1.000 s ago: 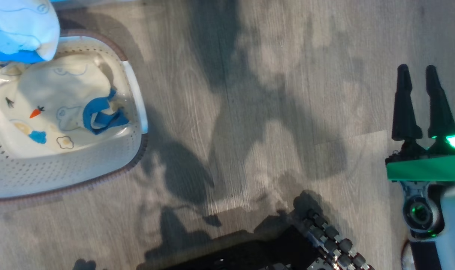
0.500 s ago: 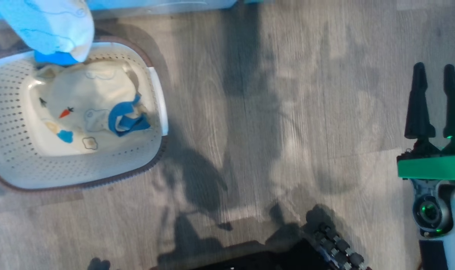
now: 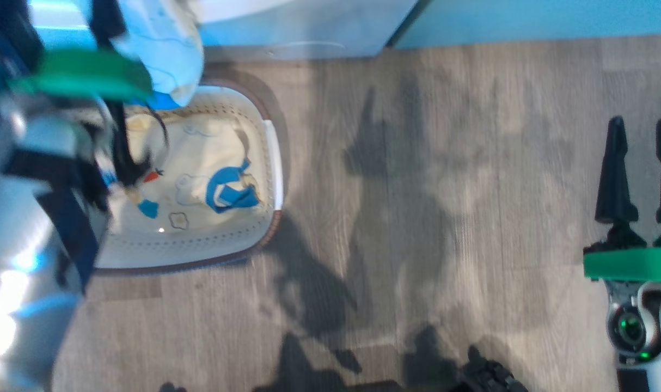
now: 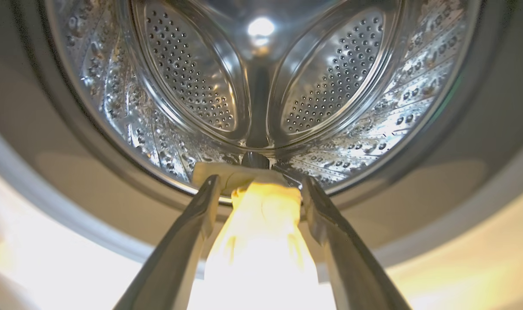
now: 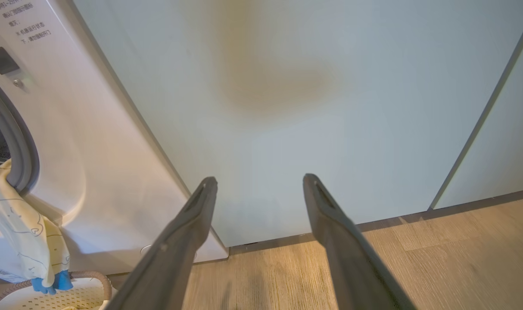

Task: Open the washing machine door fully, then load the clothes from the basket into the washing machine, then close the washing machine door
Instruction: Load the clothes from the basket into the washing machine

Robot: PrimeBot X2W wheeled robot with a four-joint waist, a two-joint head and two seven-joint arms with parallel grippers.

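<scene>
In the left wrist view my left gripper [image 4: 257, 181] points into the washing machine's steel drum [image 4: 188, 77], just over the grey gasket [image 4: 93, 172]. Its fingers stand wide apart, and a pale yellow garment [image 4: 261, 224] lies between them and hangs down. The right wrist view has that garment [image 5: 24, 232] dangling from the washing machine [image 5: 85, 129] mouth above the basket [image 5: 50, 297]. From the head, the basket [image 3: 270, 163] holds cream clothes [image 3: 210, 163] and a blue strappy piece [image 3: 230, 190]. My right gripper [image 3: 641, 130] is open over bare floor. The washing machine door is out of view.
Pale green cabinets [image 5: 287, 107] stand to the right of the washing machine, right in front of my right gripper [image 5: 257, 181]. Grey wood floor [image 3: 417, 218] stretches between the basket and my right arm. My own dark base [image 3: 488, 378] shows at the bottom edge.
The head camera has swung, so the basket and floor slid to the right in the picture. My left arm with its green band has come into the picture at the left. The right gripper stays open.
</scene>
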